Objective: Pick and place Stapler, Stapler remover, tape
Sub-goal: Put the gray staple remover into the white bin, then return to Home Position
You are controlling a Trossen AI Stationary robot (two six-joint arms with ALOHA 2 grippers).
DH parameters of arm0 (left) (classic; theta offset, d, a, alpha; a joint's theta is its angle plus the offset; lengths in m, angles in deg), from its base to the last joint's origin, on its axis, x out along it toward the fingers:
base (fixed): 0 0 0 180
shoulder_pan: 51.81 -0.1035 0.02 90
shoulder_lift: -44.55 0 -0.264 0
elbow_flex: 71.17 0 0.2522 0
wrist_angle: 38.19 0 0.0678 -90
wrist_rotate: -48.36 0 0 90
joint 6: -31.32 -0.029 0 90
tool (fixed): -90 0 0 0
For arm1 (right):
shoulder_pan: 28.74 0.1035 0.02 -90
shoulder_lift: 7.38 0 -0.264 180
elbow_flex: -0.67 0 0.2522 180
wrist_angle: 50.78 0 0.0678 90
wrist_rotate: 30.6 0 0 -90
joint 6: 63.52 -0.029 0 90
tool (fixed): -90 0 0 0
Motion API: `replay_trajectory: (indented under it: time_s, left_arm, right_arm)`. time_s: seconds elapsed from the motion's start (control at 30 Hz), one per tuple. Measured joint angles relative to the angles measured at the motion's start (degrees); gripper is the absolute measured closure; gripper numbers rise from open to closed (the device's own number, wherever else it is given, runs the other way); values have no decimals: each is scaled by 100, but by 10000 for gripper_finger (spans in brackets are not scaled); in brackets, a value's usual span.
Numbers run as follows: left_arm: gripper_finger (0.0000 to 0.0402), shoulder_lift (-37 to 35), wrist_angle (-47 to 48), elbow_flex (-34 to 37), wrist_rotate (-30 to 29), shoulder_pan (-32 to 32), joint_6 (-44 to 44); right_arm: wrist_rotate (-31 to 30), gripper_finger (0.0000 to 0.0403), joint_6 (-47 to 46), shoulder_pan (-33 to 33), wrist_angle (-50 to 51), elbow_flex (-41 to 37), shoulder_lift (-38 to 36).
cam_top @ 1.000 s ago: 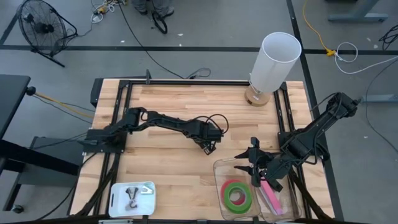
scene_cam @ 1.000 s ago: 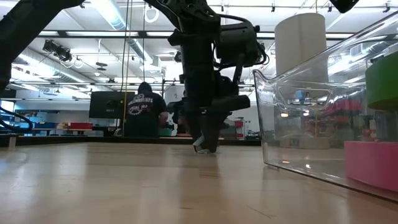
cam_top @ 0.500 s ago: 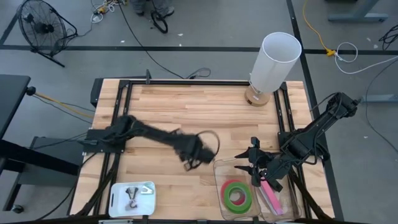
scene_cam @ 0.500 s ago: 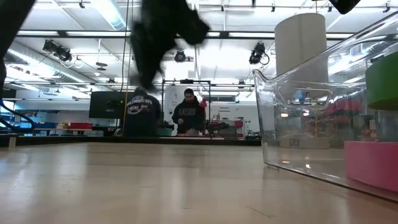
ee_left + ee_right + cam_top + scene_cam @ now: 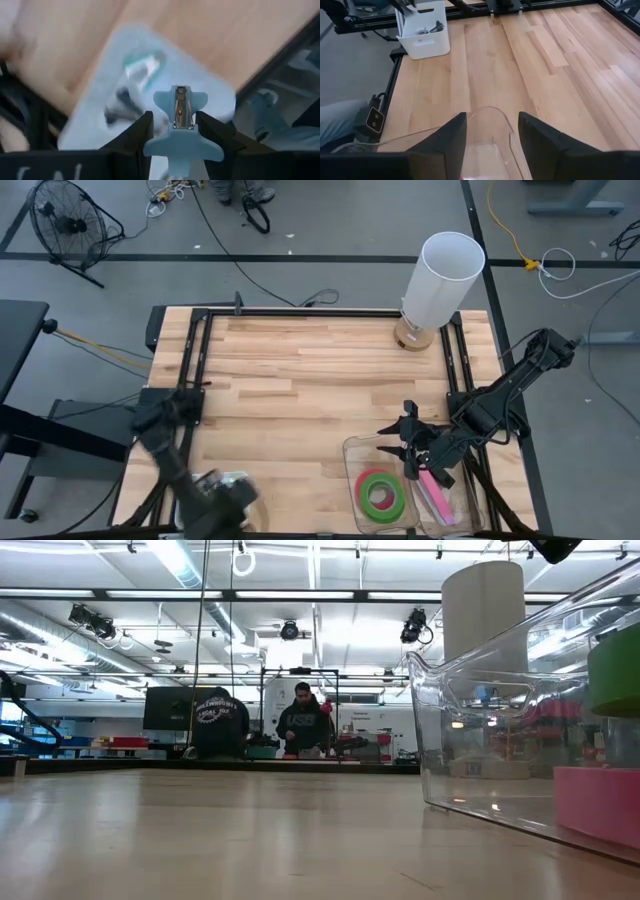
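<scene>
Blurrily, left hand (image 5: 175,131) grips pale-blue winged staple remover (image 5: 178,125), seemingly plastic.

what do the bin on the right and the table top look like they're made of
The bin looks like clear hard plastic: the table and the green tape inside show through its glossy walls. The table top looks like jointed light wood strips, with visible grain and seams under a smooth finish.

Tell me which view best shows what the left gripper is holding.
The left wrist view: a light-blue staple remover sits clamped between the left gripper fingers above the white tray. The high view shows only the blurred arm over that tray; the low and right wrist views show nothing of it.
</scene>
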Motion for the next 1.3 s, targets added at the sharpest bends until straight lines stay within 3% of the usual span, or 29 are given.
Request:
replay_trajectory:
  time_s: [0.13, 0.27, 0.47, 0.8, 1.07, 1.2, 1.3]
  left_arm:
    - [265, 0, 9, 0, -420, 760, 1268]
    - [265, 0, 11, 2, -690, 1132, 1972]
    - [265, 0, 12, 57, -1069, 1200, 2010]
    - [260, 0, -21, 695, -948, 931, 1860]
    - [75, 0, 9, 754, -778, 843, 1801]
    - [34, 0, 10, 754, -1023, 843, 1420]
    - [21, 0, 7, 753, -1581, 817, 1210]
  right_arm:
    - [-159, 225, 42, -1, -6, -2, 0]
    - [-356, 225, 158, 0, -11, -2, 0]
    - [-356, 225, 323, -2, -19, -2, 0]
    - [-328, 225, 452, -2, -35, -2, 0]
    - [-318, 225, 452, -2, -35, -2, 0]
    - [-280, 225, 452, -2, -36, -2, 0]
    - [-280, 225, 452, -1, -50, -2, 0]
